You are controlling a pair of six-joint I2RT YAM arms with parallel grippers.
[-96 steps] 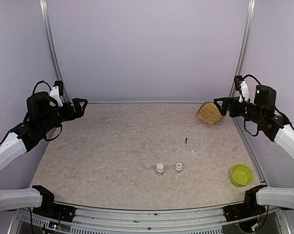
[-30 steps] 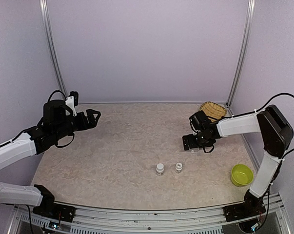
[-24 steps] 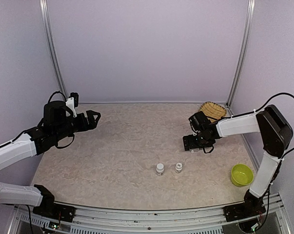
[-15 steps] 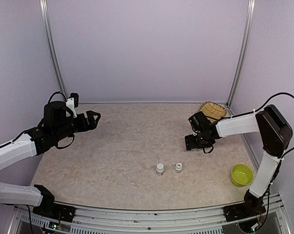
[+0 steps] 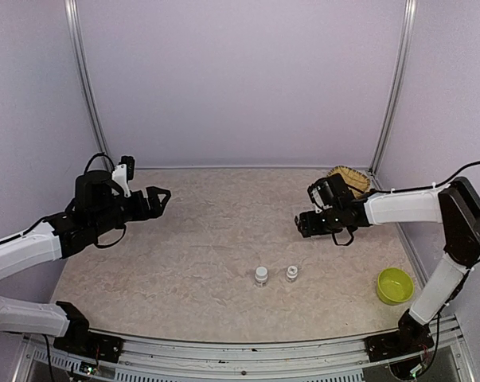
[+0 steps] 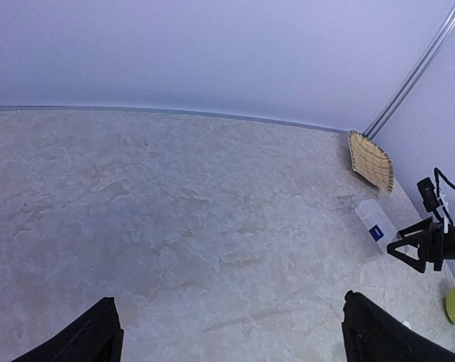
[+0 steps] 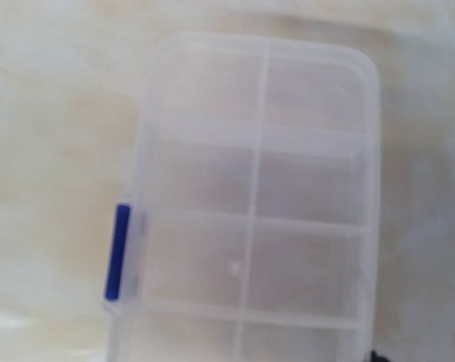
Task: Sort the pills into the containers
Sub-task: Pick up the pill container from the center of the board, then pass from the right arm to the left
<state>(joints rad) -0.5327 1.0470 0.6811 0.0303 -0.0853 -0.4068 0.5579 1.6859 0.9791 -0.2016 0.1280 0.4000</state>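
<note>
Box (image 7: 250, 226) is near the basket (image 5: 345, 178), lid seemingly shut. The right claw (image 5: 302, 225) has swung in from the far corner to lift it off the table, jaws narrowed yet parted, gripping it by its sides. Left claw (image 5: 161, 194) spread wide, well apart.

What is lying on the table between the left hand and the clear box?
Nothing. Only bare table lies between the left hand and the box, as the top and left wrist views show.
</note>
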